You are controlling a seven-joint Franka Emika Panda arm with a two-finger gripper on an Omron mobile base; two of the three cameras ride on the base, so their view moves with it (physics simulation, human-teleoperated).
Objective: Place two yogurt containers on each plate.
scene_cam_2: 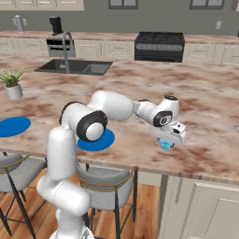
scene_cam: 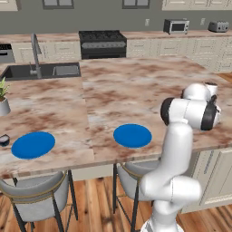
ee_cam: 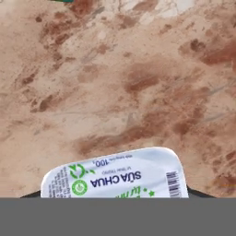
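A pale blue-and-white yogurt container [scene_cam_2: 165, 145] sits low over the marble counter near its front edge, right under my gripper [scene_cam_2: 168, 140]. In the hand view its printed lid [ee_cam: 115, 177] fills the space between my two dark fingertips, which touch both its sides, so the gripper looks shut on it. Two bright blue plates lie on the counter: one [scene_cam: 132, 135] in the middle front, the other [scene_cam: 33, 144] far to the left. From the right base view, my elbow partly covers the nearer plate [scene_cam_2: 106, 140], which is left of the gripper; the farther plate [scene_cam_2: 11, 126] is at the left edge.
A sink with a tap [scene_cam: 43, 71] is set into the counter's back left. A potted plant [scene_cam_2: 13, 84] stands at the left. A small dark object [scene_cam: 3, 140] lies beside the left plate. Grey stools [scene_cam: 34, 190] stand under the counter's front edge.
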